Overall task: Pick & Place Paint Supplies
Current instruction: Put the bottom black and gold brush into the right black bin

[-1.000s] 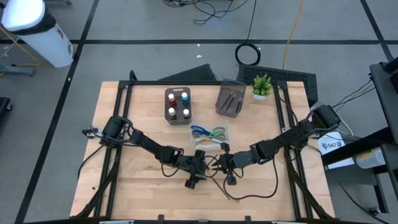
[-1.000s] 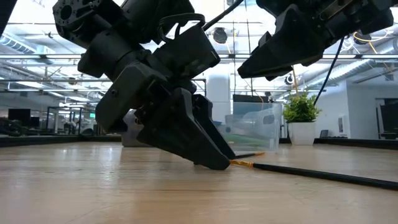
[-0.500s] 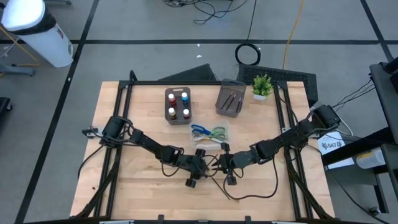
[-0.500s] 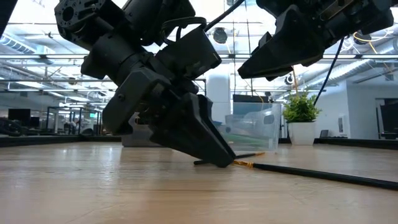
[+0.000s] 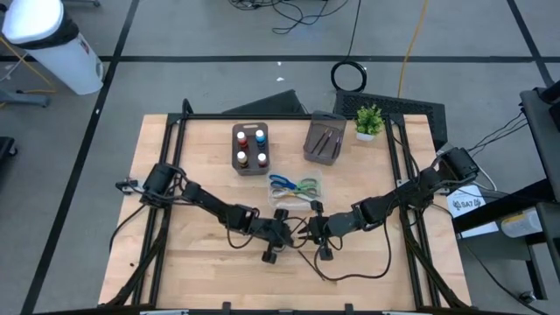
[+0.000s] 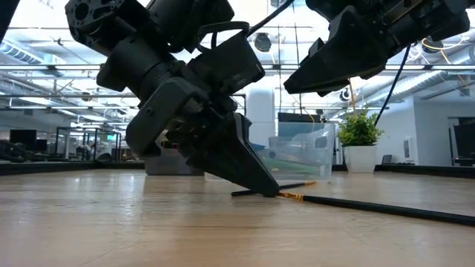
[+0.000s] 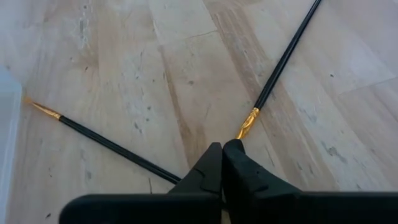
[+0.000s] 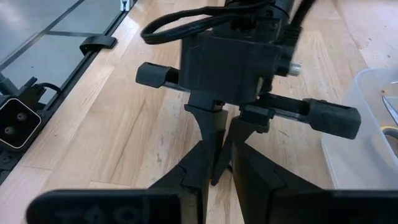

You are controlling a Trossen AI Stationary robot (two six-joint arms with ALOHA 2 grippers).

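The brush (image 7: 283, 59) lying flat on the worktop (image 5: 184, 262) near its middle looks light, thin, stiff and apt to roll, best pinched just behind the gold ferrule, though the left end effector (image 7: 222, 155) has its fingers pressed together at the bristle end, the right end effector (image 8: 217, 171) close opposite, nearly closed.

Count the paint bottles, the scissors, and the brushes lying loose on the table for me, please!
Paint bottles: 4
Scissors: 3 that I can make out
Loose brushes: 2
Total: 9
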